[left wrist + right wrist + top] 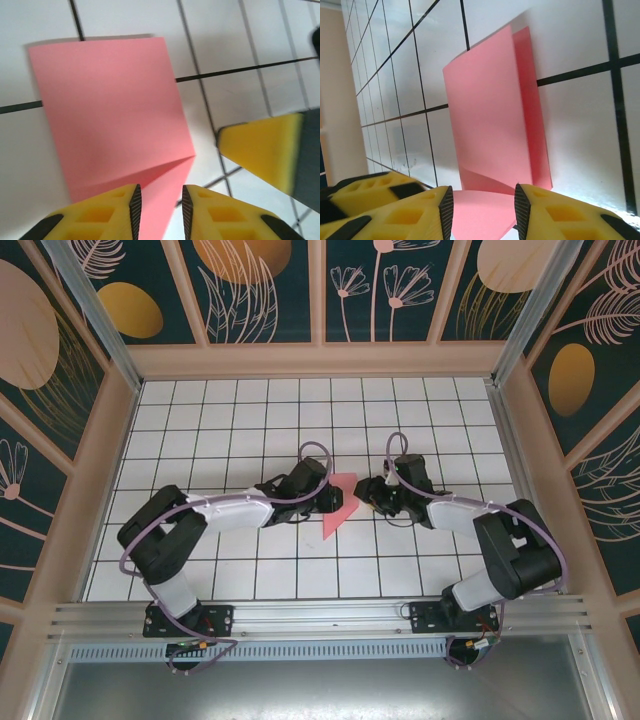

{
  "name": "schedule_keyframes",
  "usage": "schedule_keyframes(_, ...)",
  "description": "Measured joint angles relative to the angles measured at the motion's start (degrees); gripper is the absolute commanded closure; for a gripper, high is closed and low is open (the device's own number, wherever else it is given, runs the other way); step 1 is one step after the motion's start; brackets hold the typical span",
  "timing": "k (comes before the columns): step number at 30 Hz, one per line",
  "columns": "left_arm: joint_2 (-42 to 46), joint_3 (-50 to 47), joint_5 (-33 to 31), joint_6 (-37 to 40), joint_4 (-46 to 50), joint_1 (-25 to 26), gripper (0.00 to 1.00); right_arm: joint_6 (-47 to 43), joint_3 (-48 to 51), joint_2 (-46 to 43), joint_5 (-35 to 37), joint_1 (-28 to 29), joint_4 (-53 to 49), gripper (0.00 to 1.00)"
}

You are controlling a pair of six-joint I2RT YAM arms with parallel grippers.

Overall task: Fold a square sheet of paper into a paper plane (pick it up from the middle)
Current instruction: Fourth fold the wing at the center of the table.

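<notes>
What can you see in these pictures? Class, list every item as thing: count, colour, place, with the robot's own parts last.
sheet of paper: one, salmon pink, partly folded, mid-table between the grippers
table: one, white with black grid lines, beneath everything
wall panels: several, dark teal with tan plant shapes, around the table
rail: one, silver, near edge, under the arm bases
arms: two, black and white, reaching in from the near edge
left gripper: one, yellow and black, jaws apart at the paper's edge
right gripper: one, yellow and black, jaws apart at the opposite edge
</notes>
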State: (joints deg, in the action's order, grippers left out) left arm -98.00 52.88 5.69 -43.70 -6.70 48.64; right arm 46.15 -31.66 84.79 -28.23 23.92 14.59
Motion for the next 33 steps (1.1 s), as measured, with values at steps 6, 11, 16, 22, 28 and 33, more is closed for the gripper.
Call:
schedule_keyframes(6,1.68,-0.37,4.39,0.02,-2.38,0.0,0.74,0.28,1.64,0.0,0.15,0.0,-0.04,0.58)
schedule_keyframes(11,1.18,-1.62,2.78,-0.28,-2.03,0.0,0.78,0.68,1.75,0.26,-0.15,0.0,0.66,0.57)
schedule_keyframes(16,-0.46,-2.38,0.85,-0.87,-1.49,0.0,0.79,1.14,1.84,2.05,-0.44,0.04,1.9,0.57)
schedule_keyframes(22,-2.03,-2.38,-0.44,-0.92,-0.39,0.0,0.8,2.01,1.84,3.17,-1.53,0.13,3.32,0.57)
schedule_keyframes(28,-2.49,-2.38,-0.83,-0.92,-0.15,0.0,0.8,2.47,1.84,5.07,-2.89,0.52,5.2,0.56)
schedule_keyframes(33,-2.8,-2.38,-1.49,-0.9,0.31,0.0,0.8,2.89,1.84,6.16,-4.61,1.01,7.1,0.57)
